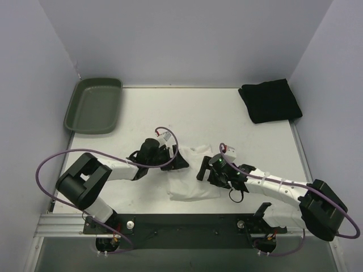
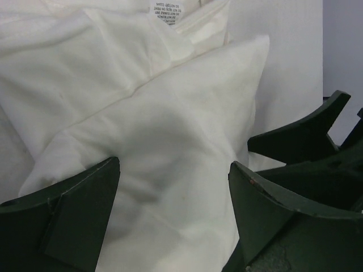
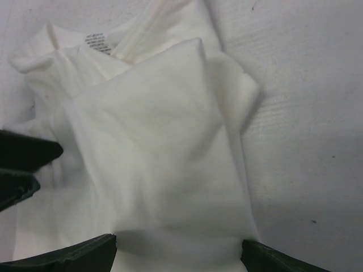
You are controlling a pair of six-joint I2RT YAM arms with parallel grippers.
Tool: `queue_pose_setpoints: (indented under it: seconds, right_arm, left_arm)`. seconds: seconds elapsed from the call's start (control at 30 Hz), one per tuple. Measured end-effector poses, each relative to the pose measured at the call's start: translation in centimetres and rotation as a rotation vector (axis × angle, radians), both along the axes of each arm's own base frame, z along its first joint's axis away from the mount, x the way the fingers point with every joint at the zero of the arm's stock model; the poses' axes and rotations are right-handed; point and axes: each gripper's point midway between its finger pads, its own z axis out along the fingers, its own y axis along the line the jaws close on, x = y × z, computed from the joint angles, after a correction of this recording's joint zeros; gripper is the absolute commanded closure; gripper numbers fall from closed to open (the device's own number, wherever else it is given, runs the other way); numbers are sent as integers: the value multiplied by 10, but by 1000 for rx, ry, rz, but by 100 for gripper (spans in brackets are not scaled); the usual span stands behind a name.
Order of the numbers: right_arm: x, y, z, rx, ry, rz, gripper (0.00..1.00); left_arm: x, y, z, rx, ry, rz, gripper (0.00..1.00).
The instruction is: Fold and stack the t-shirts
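The white t-shirt [image 1: 190,184] lies partly folded and rumpled in the middle of the table, its neck label up. It fills the left wrist view [image 2: 170,107] and the right wrist view [image 3: 153,130]. My left gripper [image 1: 179,162] is at the shirt's left edge, jaws open wide over the cloth [image 2: 174,167]. My right gripper [image 1: 204,170] is at the shirt's right edge, jaws open wide with a fold of cloth between them [image 3: 178,245]. The black t-shirt [image 1: 270,101] lies folded at the back right.
A dark green tray [image 1: 93,105] sits at the back left corner. The two grippers are close together over the white shirt. The left gripper's fingers [image 3: 25,164] show at the left of the right wrist view. Walls enclose the table on three sides.
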Motion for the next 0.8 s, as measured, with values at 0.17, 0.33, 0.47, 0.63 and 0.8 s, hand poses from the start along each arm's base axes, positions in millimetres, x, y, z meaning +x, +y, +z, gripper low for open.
queue_pose_setpoints:
  seconds: [0.17,0.33,0.47,0.63,0.8]
  right_arm:
    - [17,3,-3,-32,30,1,0]
    - [43,13,-3,-58,46,7,0]
    - [70,19,-4,-79,49,16,0]
    - [107,19,1,-110,38,25,0]
    - [140,20,34,-127,-14,45,0]
  left_arm:
    - [-25,9,0,-4,-8,31,12]
    - [-56,1,3,-10,-4,17,12]
    - [-72,-4,5,-16,5,23,12]
    - [-79,-6,11,-35,9,70,12]
    - [-73,-6,19,-48,-6,136,12]
